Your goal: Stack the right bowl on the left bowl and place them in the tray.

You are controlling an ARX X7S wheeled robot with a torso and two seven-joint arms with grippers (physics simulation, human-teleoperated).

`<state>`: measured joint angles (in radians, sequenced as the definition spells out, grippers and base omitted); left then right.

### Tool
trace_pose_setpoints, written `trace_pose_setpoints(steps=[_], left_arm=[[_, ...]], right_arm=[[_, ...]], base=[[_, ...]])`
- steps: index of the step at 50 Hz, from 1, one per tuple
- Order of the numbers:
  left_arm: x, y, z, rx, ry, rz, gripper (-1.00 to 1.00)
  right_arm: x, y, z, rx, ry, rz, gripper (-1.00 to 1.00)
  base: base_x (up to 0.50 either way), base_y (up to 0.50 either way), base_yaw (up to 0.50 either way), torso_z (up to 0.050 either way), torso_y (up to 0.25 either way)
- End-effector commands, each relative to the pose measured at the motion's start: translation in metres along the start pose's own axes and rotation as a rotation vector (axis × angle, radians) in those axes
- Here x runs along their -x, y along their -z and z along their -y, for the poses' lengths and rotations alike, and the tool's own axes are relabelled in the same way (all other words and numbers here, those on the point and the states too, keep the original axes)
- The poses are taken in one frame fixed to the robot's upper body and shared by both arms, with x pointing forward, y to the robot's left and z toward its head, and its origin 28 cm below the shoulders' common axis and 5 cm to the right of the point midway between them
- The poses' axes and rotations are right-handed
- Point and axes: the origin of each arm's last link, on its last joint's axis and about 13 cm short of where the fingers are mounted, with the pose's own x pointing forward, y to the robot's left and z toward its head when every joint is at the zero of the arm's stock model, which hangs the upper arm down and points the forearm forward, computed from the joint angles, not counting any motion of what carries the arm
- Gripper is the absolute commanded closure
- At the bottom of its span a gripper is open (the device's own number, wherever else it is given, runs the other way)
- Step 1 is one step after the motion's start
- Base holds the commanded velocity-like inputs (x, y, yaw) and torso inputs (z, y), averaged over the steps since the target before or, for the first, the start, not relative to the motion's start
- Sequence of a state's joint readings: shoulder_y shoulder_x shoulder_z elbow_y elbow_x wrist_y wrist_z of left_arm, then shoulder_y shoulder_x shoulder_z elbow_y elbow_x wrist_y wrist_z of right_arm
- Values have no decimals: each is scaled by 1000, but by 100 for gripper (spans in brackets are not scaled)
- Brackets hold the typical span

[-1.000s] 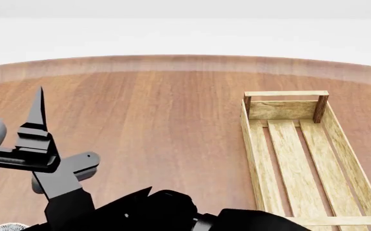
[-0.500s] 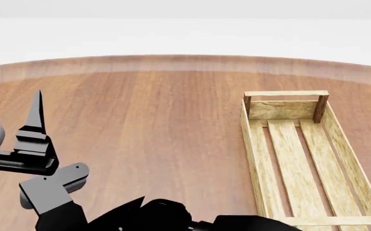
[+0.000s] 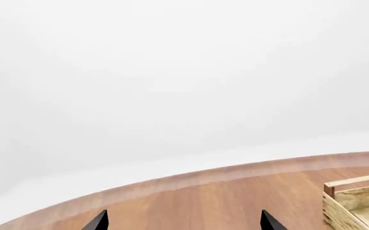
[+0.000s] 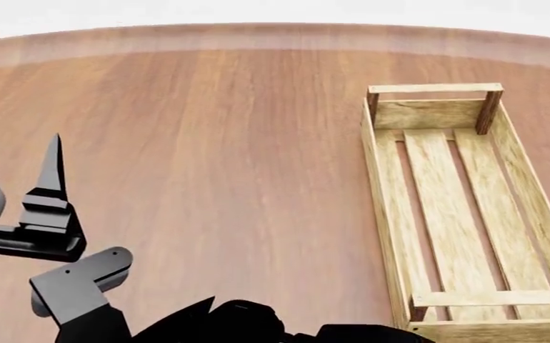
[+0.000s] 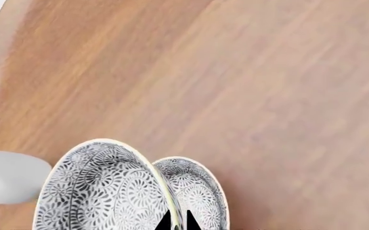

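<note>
In the right wrist view two grey-white patterned bowls lean together, the nearer bowl [image 5: 101, 191] with the second bowl [image 5: 197, 196] nested behind it, both tilted above the wooden table. My right gripper [image 5: 177, 221] is shut on the nearer bowl's rim, one fingertip on each side. Neither bowl shows in the head view. The tray [image 4: 380, 214], a long light-wood crate, lies empty at the right; its corner [image 3: 351, 201] shows in the left wrist view. My left gripper [image 3: 183, 221] is open and holds nothing; one of its fingers [image 4: 54, 168] points up at the head view's left.
The round brown table [image 4: 218, 143] stretches to a curved far edge. A grey arm link [image 4: 80, 282] and black arm parts [image 4: 237, 321] fill the lower left of the head view. A pale grey rounded shape [image 5: 5, 177] sits beside the bowls.
The head view has tilted down, so the table's far edge sits higher and the tray's near end shows. The grey arm link dropped lower a second ago. The left gripper has stayed put.
</note>
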<state>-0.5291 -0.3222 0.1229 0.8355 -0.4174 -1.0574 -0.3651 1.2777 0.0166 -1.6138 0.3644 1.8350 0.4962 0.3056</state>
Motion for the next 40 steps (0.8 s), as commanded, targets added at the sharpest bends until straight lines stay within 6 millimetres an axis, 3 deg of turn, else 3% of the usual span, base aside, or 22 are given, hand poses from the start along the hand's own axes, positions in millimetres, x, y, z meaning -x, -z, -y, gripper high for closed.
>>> trace_pose_setpoints(steps=[1,8,16,40], left_arm=[[-1,0,-1,10,2,3,-100],[-1,1,0,9,13,-4,-100],[0,1,0,18,10,-2,-100],[-1,1,-1,16,3,2,-100]], right_arm=[[0,-9,-8,12,-61,60,100],[1,-15,-5,-21,-71,98,100],[0,-18,-2,-52,-61,116,100],[-3,-1,-3,6,-91,3,100]], base=[[0,0,0,0,-250],[0,0,0,0,-196],[0,0,0,0,0],[0,0,0,0,0]])
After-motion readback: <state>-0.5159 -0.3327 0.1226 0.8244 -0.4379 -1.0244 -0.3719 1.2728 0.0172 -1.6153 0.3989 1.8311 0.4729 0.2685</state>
